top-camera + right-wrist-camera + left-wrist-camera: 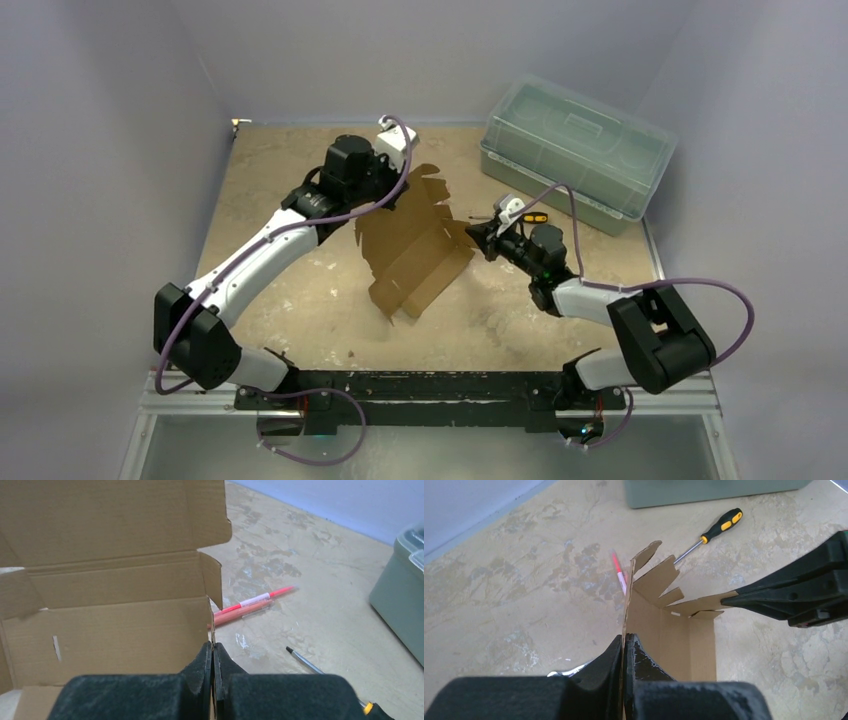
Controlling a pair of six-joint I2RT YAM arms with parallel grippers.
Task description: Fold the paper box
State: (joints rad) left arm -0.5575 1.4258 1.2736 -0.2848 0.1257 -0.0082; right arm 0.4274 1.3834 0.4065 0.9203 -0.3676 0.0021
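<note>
The paper box (415, 255) sits in the middle of the tabletop (300, 300), between my two arms. It is a brown cardboard sheet only partly folded, with panels and flaps standing at angles. My left fingers (615, 650) are pressed together on one of its wall panels, which I see edge-on rising between them. From above, this hold is on the far edge of the sheet. My right fingers (205, 656) are likewise clamped on the cardboard, pinching the edge of a panel on the sheet's right side, with creased panels and a small side flap spread before them. Just beyond the box two reddish pens (252, 602) lie side by side on the tabletop, and near them is a screwdriver (716, 527) with a black-and-yellow handle. A pale green plastic bin (575, 150) with a lid stands at the far right corner, apart from the box. The near end of the sheet rests on the tabletop; whether the rest is lifted clear I cannot tell.
</note>
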